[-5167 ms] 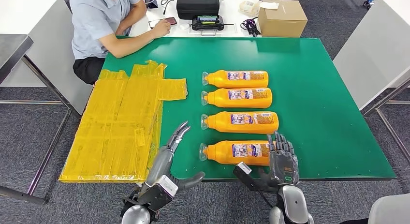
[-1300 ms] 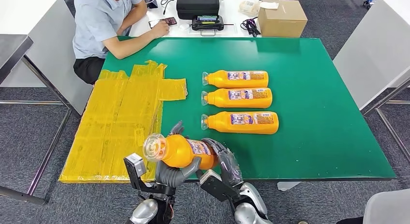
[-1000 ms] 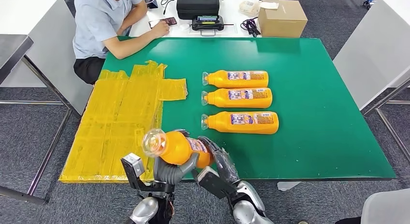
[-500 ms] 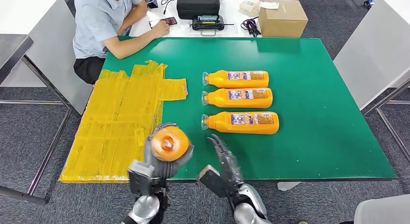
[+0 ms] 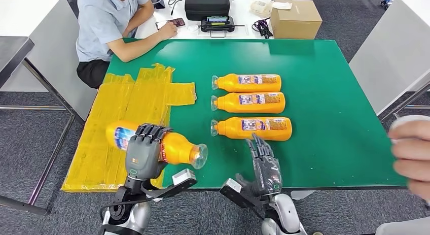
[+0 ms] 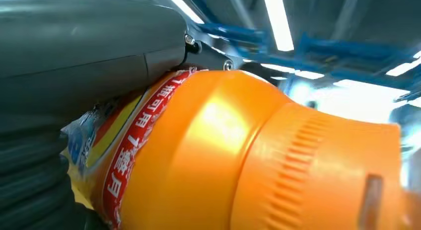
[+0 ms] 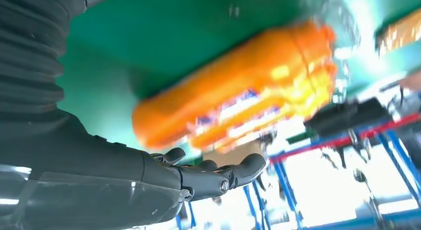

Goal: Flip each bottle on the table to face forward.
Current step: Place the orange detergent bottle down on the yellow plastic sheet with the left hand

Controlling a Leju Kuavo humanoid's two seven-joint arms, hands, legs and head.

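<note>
Orange bottle (image 5: 167, 146) gripped in left hand (image 5: 143, 153), fingers wrapped over its middle, held above table (image 5: 329, 118) edge and yellow sheets (image 5: 127, 123). Right hand (image 5: 265, 166) empty, fingers apart. Three bottles (image 5: 249, 105) lying in row.

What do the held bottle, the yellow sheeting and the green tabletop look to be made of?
Held bottle, gripped by the left hand: likely glossy orange plastic, judging by the sharp highlights and moulded ribs near the neck; printed film label.
Yellow sheeting: thin translucent plastic film or tape, wrinkled and overlapping in strips.
Green tabletop: somewhat glossy, uniform, some glare; perhaps a mat or painted board, hard to say.
</note>
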